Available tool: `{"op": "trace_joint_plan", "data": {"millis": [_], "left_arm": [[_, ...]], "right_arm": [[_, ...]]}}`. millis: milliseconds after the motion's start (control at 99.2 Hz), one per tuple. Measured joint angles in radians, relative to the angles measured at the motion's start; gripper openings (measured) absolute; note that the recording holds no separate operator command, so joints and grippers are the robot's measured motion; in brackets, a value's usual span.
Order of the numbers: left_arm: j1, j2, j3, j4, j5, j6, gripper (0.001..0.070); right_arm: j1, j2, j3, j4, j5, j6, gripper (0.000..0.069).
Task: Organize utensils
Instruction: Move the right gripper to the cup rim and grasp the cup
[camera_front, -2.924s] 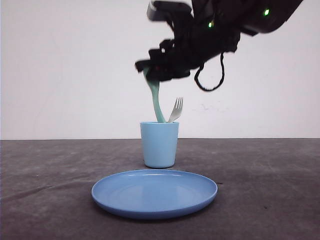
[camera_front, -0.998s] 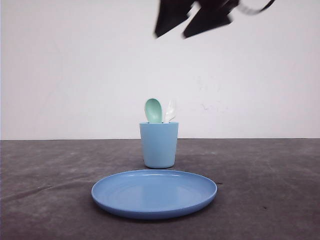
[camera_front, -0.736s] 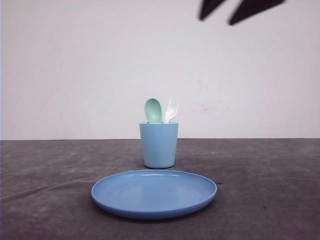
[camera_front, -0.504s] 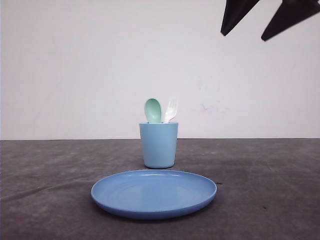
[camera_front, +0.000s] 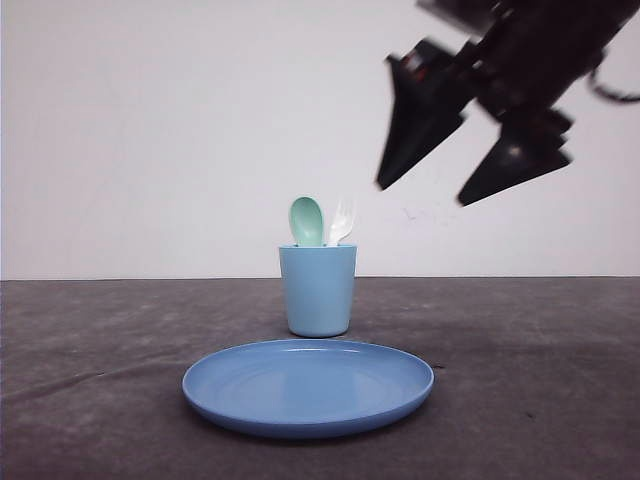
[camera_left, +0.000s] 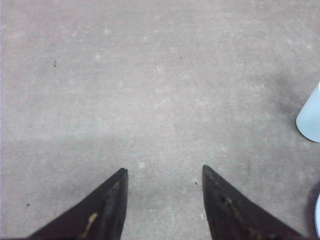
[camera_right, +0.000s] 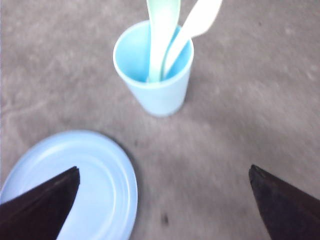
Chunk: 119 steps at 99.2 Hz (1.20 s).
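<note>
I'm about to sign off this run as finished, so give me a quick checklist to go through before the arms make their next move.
1. Spoon stands in the cup, bowl end up: ok.
2. Fork stands in the same cup, tines up, beside the spoon: ok.
3. Cup upright on the table, behind the plate: ok.
4. Right gripper open, holding nothing, up and to the right of the cup: ok.
5. Left gripper open over bare table, nothing between its fingers: ok.
6. Plate carries nothing: ok.
</note>
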<state>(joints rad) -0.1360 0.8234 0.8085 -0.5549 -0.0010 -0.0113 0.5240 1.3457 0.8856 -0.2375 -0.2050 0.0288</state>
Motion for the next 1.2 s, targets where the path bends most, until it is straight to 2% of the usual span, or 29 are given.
{"op": "trace_joint_plan", "data": {"millis": [272, 625, 958, 1200], "left_arm": [[0.0, 0.0, 0.0, -0.003, 0.0, 0.0, 0.0279], [0.0, 0.0, 0.0, -0.003, 0.0, 0.0, 0.0279], [0.0, 0.0, 0.0, -0.003, 0.0, 0.0, 0.0279], [0.0, 0.0, 0.0, -0.003, 0.0, 0.0, 0.0279]], "right_arm": [[0.02, 0.225, 0.0, 0.235, -0.024, 0.009, 0.0682], [0.03, 0.384, 0.0, 0.519, -0.03, 0.03, 0.0682], [0.03, 0.444, 0.06, 0.571, -0.031, 0.031, 0.0682], [0.031, 0.516, 0.144, 0.541, -0.056, 0.031, 0.0682]]}}
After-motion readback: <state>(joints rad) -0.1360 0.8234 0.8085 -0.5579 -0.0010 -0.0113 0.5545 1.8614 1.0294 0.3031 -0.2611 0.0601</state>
